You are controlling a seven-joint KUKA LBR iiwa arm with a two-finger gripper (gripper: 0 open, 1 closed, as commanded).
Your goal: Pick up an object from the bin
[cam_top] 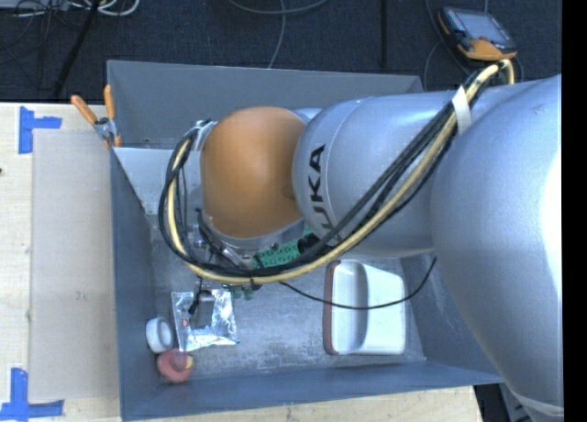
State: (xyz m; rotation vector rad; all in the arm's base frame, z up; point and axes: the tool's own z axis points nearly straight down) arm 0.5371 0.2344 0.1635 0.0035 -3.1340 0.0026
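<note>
My gripper [205, 304] reaches down from under the arm's orange cover into the bin's front left part, and its dark tip is right over a crinkled silver foil packet [211, 324] lying flat on the floor. Whether it touches the packet I cannot tell. A small white round cap-like thing [158, 332] lies just left of the packet. A red-pink ball [174, 365] sits in front of it, near the bin's front left corner.
A white rectangular tub-like thing lies on the bin floor to the right, partly under the arm. The arm, its cover and cables hide the bin's middle and back. The left and front walls stand close to the packet.
</note>
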